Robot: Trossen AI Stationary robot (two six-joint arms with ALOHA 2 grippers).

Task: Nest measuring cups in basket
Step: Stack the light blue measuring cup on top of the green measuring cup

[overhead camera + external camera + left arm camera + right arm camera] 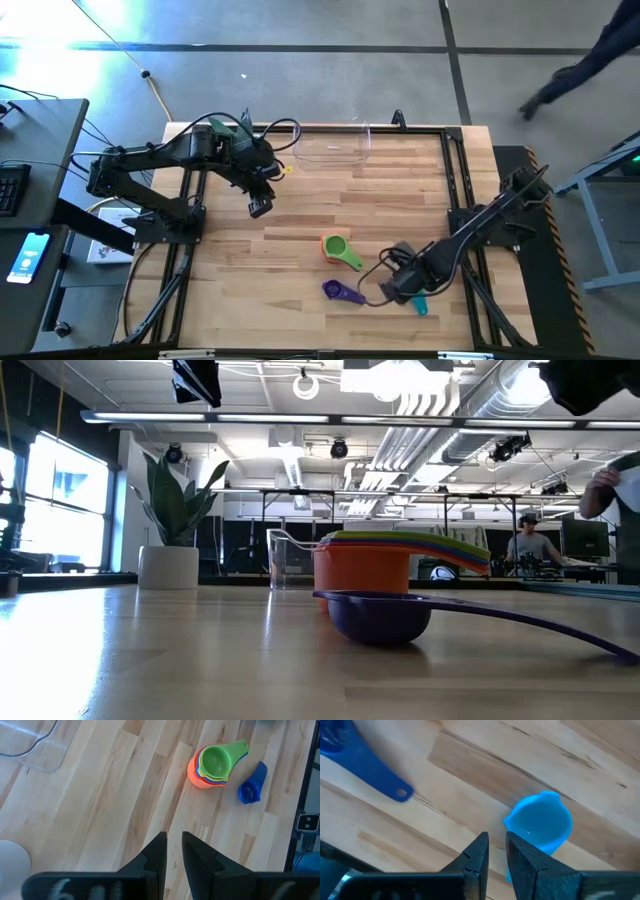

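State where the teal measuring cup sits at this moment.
In the high view the teal measuring cup lies on the table's near right part, just beside the right gripper, with the purple cup to its left.

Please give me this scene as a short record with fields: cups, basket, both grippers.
nested stack: orange cup outermost, green cup on top, mid-table
purple cup: alone, near the stack
teal cup: alone, beside right gripper
basket: far table edge, no cups visible inside
left gripper: raised, nearly shut, holds nothing
right gripper: nearly shut, holds nothing
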